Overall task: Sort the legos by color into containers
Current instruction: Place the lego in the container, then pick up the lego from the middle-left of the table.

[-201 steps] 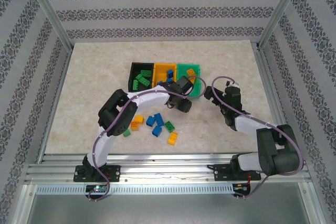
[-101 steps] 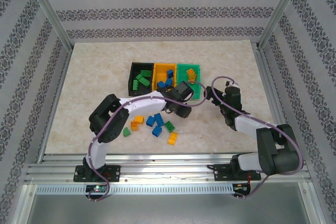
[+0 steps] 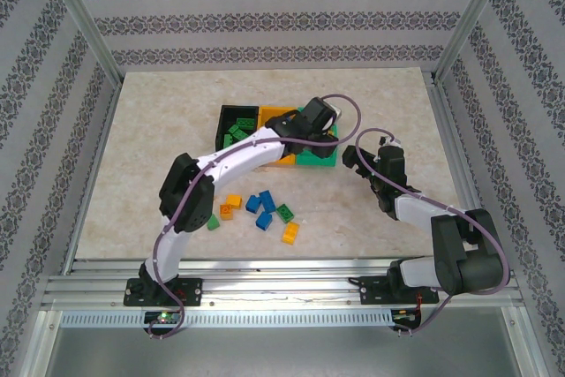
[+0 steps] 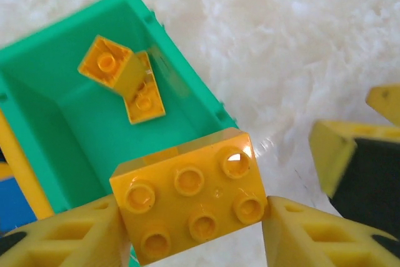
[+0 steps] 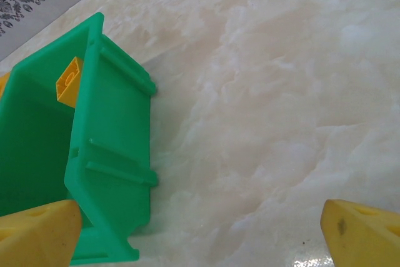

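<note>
A yellow-orange six-stud brick [image 4: 187, 201] is gripped between the left fingers [image 4: 69, 242] above a corner rim of the green bin [image 4: 81, 148], in which two yellow-orange bricks [image 4: 122, 79] lie. The right fingers [image 5: 37, 232] are spread wide just beside the bin's outer wall, with bare worktop [image 5: 281, 92] between them. Loose legos [image 3: 265, 209] lie nearer the arm bases.

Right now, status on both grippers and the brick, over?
Left gripper holds yellow brick over corner of green bin. Right gripper open, empty, beside that bin. Two yellow bricks already inside; loose bricks on table.
</note>
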